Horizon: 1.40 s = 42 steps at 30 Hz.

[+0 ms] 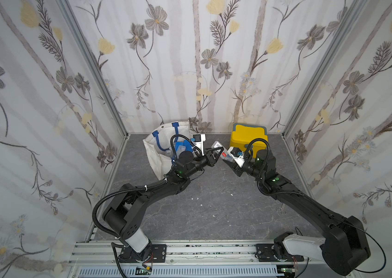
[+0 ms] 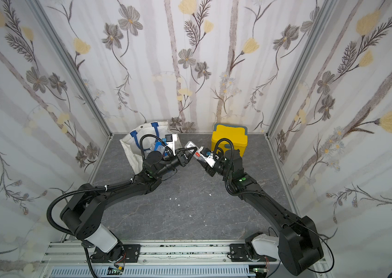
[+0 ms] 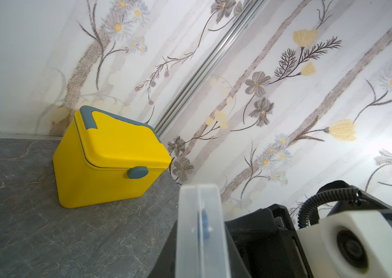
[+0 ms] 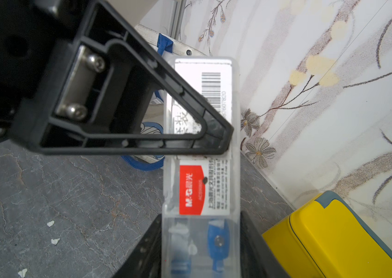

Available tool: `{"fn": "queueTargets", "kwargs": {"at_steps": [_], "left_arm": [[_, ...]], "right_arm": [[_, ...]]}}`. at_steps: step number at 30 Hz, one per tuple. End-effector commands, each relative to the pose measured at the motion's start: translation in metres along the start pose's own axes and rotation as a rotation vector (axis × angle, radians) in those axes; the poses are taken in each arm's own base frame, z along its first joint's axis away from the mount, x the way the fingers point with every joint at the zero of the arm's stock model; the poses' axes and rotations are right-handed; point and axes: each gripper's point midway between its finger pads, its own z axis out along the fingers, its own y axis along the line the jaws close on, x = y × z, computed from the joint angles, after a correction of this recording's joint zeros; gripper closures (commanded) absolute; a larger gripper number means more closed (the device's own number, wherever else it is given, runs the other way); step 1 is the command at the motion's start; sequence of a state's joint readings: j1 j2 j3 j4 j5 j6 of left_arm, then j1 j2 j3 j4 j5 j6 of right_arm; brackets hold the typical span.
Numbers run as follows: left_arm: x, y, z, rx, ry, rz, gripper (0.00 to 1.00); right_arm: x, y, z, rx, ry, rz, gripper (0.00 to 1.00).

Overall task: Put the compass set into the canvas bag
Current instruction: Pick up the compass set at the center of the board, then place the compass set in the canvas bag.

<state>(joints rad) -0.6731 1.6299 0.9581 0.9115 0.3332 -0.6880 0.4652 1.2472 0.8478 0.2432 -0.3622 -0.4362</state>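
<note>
**Top views.** In both top views the compass set (image 1: 217, 145) (image 2: 190, 145), a flat clear case, hangs in the air just beside the yellow box (image 1: 248, 137) (image 2: 230, 136), on the side of the box that faces the canvas bag (image 1: 151, 149) (image 2: 129, 144). The left gripper (image 1: 217, 154) (image 2: 191, 154) and the right gripper (image 1: 230, 160) (image 2: 202, 160) meet on the case. The bag sits slumped, well apart from the box, beyond the case.

**Left wrist view.** You see the compass set (image 3: 199, 231) edge-on, and it is thin. The yellow box (image 3: 108, 158) stands beyond it with its lid down. The left gripper's own jaws show at the bottom, on either side of the case.

**Right wrist view.** The right gripper (image 4: 201, 255) is clamped on the end of the compass set (image 4: 204, 192) nearer the yellow box (image 4: 334, 240), with one jaw on each narrow edge. One finger (image 4: 214, 134) of the left gripper lies flat across the labelled face. Its partner is hidden behind the case, so read the left grip as closed on the case, but unconfirmed.

**Handling.** Judge the case to be light, stiff and smooth.
- Take hold across the broad faces near mid-length, because an edge grip is likelier to slip.
- Squeeze moderately: thin plastic may crack, or the lid may spring open.
- Expect the loose contents to shift when you tilt the case.
- The bag is soft, so expect its mouth to sag as the case goes in.
</note>
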Motion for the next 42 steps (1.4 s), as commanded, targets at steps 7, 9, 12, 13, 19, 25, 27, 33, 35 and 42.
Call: {"fn": "queueTargets", "kwargs": {"at_steps": [7, 9, 12, 13, 19, 25, 27, 33, 35, 42], "left_arm": [[-0.014, -0.006, -0.001, -0.001, -0.046, 0.031, 0.82], [-0.017, -0.003, -0.003, -0.031, -0.053, 0.051, 0.83], [-0.026, 0.004, -0.005, -0.101, -0.061, 0.098, 0.83], [-0.031, 0.007, -0.007, -0.136, -0.066, 0.122, 0.84], [-0.081, 0.026, -0.029, -0.428, -0.111, 0.325, 0.85], [-0.129, 0.067, -0.071, -0.783, -0.117, 0.46, 0.85], [-0.133, 0.088, -0.084, -0.883, -0.082, 0.464, 0.85], [-0.125, 0.139, -0.111, -1.07, 0.037, 0.486, 0.85], [-0.122, 0.153, -0.115, -1.13, 0.079, 0.503, 0.85], [-0.11, 0.201, -0.125, -1.33, 0.215, 0.587, 0.85]], "right_arm": [[-0.009, -0.004, 0.001, 0.017, -0.038, -0.001, 0.3], [-0.005, -0.008, 0.0, 0.04, -0.022, 0.011, 0.0], [0.001, -0.012, -0.003, 0.08, -0.001, 0.019, 0.0], [0.003, -0.015, -0.004, 0.101, 0.005, 0.025, 0.0], [0.019, -0.021, -0.01, 0.16, 0.056, 0.049, 0.01], [0.031, -0.022, -0.01, 0.175, 0.09, 0.077, 0.0], [0.033, -0.021, -0.01, 0.177, 0.098, 0.08, 0.01], [0.036, -0.023, -0.012, 0.193, 0.106, 0.086, 0.01], [0.037, -0.023, -0.012, 0.194, 0.108, 0.09, 0.01], [0.044, -0.02, -0.016, 0.204, 0.118, 0.105, 0.01]]}}
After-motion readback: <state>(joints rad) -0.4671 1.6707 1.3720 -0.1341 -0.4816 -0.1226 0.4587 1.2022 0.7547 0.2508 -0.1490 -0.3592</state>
